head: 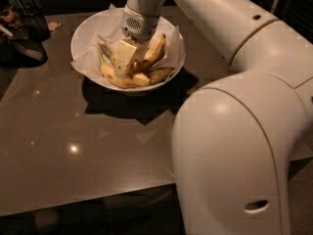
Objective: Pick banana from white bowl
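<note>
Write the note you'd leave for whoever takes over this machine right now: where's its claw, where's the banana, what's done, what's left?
Gripper: down inside the white bowl, among the bananas; a grasp cannot be confirmed.
Bowl: on the far side of the table.
Done: the reach into the bowl.
Left: secure one banana and lift it clear of the bowl.
</note>
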Robot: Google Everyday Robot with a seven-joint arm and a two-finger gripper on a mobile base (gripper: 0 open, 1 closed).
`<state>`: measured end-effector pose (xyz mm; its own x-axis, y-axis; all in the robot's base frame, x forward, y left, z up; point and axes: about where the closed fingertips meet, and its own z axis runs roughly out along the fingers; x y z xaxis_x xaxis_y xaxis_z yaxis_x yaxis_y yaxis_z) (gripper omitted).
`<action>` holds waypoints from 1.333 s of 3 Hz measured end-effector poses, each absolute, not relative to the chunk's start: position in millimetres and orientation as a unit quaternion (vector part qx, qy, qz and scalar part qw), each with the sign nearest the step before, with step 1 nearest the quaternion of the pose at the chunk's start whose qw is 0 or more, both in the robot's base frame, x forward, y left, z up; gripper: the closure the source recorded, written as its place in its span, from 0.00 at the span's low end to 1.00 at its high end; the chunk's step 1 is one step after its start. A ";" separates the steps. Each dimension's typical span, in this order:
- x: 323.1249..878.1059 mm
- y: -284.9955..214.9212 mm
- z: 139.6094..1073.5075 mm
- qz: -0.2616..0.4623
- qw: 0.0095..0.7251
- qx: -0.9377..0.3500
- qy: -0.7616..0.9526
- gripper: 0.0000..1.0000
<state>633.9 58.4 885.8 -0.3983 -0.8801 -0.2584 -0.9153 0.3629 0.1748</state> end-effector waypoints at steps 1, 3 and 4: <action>635.7 58.6 886.0 0.148 0.057 -0.543 0.824 0.24; 635.8 58.6 886.1 0.148 0.058 -0.543 0.825 0.66; 635.8 58.6 886.1 0.148 0.058 -0.543 0.824 0.89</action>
<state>635.8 58.6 886.1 -0.4035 -0.8784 -0.2560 -0.9126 0.3662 0.1819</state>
